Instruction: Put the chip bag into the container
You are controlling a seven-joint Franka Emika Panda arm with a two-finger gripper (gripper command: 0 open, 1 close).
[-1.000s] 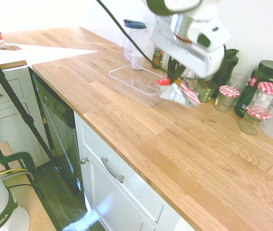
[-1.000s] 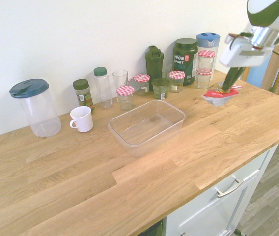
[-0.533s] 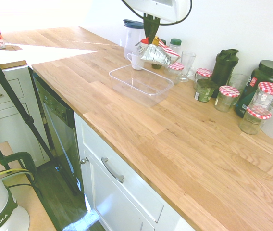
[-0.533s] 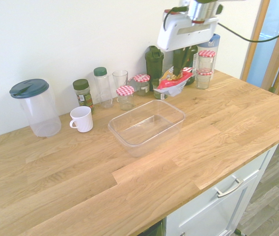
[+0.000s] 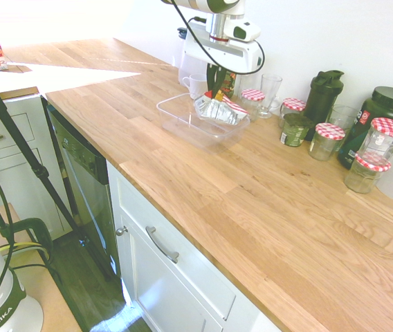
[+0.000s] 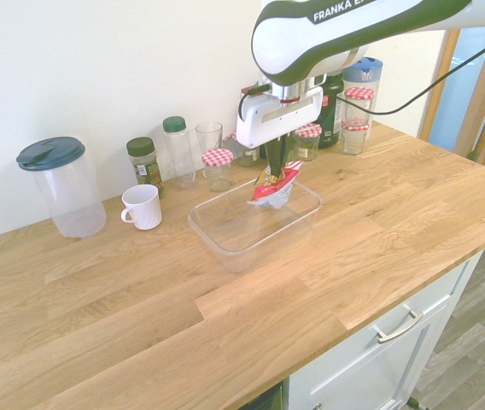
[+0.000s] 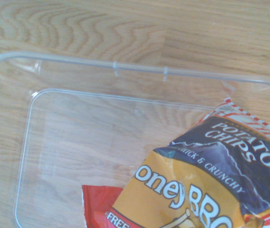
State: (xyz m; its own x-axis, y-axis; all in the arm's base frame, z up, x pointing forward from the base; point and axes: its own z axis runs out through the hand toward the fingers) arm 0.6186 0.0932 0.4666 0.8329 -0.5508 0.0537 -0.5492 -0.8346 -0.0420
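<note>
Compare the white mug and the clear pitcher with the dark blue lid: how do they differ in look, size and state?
The pitcher is clearly taller than the mug. The pitcher's body is see-through, while the mug is opaque white. The pitcher is closed by its dark blue lid, whereas the mug is open at the top. Both stand upright on the wooden counter.

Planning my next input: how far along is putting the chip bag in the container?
Done: the chip bag is picked up. In hand: the gripper is shut on it, over the container's far part. Left, apparently: lowering and releasing it inside.
</note>
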